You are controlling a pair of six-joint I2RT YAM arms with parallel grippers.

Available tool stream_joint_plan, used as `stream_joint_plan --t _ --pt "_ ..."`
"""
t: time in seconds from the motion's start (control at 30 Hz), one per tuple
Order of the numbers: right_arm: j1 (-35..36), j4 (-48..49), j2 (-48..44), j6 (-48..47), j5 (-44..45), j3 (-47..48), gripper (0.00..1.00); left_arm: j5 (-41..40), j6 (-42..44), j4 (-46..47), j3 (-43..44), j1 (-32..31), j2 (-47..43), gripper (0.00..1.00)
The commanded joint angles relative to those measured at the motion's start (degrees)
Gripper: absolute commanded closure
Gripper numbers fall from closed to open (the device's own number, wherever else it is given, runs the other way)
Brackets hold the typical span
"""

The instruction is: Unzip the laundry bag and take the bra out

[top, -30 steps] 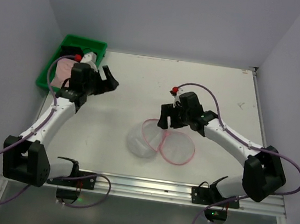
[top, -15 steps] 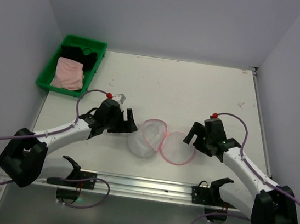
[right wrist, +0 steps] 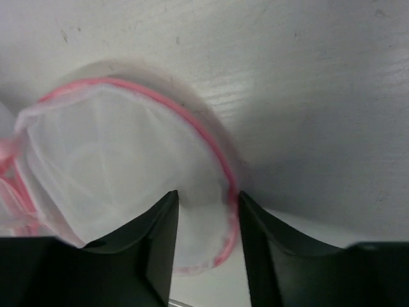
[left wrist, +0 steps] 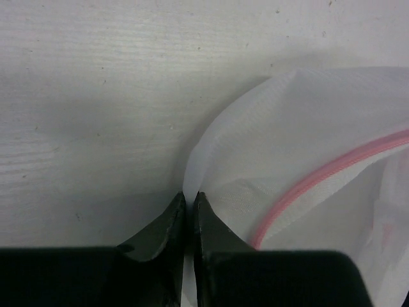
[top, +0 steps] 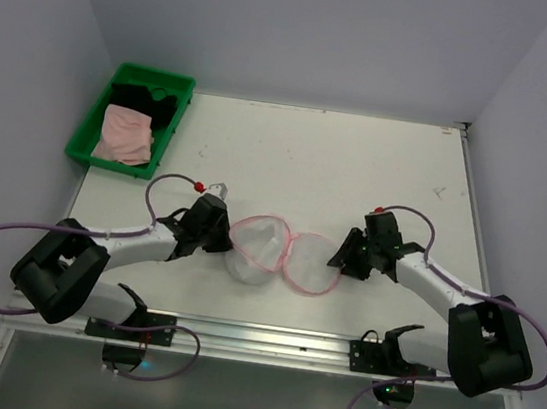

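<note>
The left gripper is pinched tight on the white mesh edge of the laundry bag, which lies on the table near the front. The right gripper is spread apart, straddling its pink rim.

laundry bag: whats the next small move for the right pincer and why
Probably close the right pincer: its fingers stand open astride the pink-trimmed rim of the laundry bag, while the left pincer looks pinched shut on the mesh at the other side, so both ends would be held.
</note>
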Motion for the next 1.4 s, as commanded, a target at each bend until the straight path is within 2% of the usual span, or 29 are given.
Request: stream_joint_plan --t 0.0,0.03,0.07,0.23,0.43,0.6,0.8,0.93,1.1,1.37 --pt "0.01 -0.34 0.99 -0.81 -1.31 -0.21 0.64 -4.21 -0.65 1.24 -0.63 -0.29 -1.73 0.91" --pt "0.01 -1.74 0.46 -1.51 0.27 0.84 0.70 -4.39 -0.65 1.15 -0.63 -0.29 -2.16 0.94" --pt "0.10 -2.97 -0.85 -2.03 1.59 1.46 0.80 -4.65 -0.65 1.15 -0.63 -0.20 -2.43 1.00" --pt "0.18 -13.15 -5.86 -6.42 10.37 9.70 1.00 -4.48 -0.30 1.15 1.82 -0.55 -3.22 1.00" --pt "0.97 -21.25 -9.82 -10.99 14.52 19.20 1.00 -5.36 -1.09 1.15 7.45 -3.79 0.81 1.00" --pt "3.34 -24.60 -9.30 -12.67 10.83 24.92 1.00 -6.24 -3.02 3.25 14.21 -7.57 7.23 1.00" --pt "10.11 -24.96 -5.09 -12.15 6.80 31.08 1.00 -6.42 -4.96 5.80 20.20 -12.67 15.66 1.00" --pt "14.06 -20.15 -0.26 -10.92 3.20 32.41 1.00 -4.66 -6.71 9.13 20.65 -13.73 19.36 1.00" --pt "14.51 -7.77 6.33 -8.55 -2.34 28.28 1.00 -3.69 -8.56 13.79 17.13 -13.73 20.24 1.00" --pt "15.56 4.56 14.08 -5.21 -10.08 24.06 1.00 -5.62 -9.88 15.91 13.00 -13.73 20.59 1.00"
